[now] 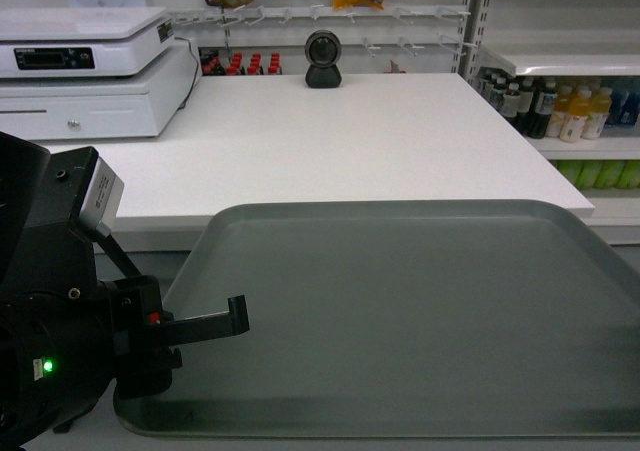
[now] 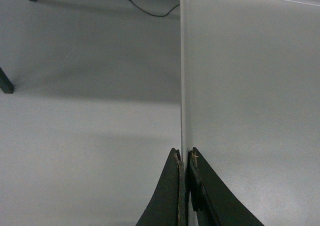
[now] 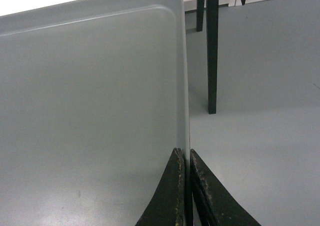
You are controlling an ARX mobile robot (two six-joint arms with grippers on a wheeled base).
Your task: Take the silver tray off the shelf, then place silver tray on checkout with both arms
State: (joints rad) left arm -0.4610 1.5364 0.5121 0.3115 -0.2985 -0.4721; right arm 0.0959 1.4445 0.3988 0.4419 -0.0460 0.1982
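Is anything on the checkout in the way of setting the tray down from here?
Nothing visible blocks it. The tray is held just short of the checkout, whose near and middle surface is bare. The scanner sits at the far edge and the cash register at the far left, both clear of the path.

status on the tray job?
Done: tray is off the shelf, held in the air short of the checkout. In hand: left pincer and right pincer each clamp a side rim. Left: carry it forward and set it on the checkout.
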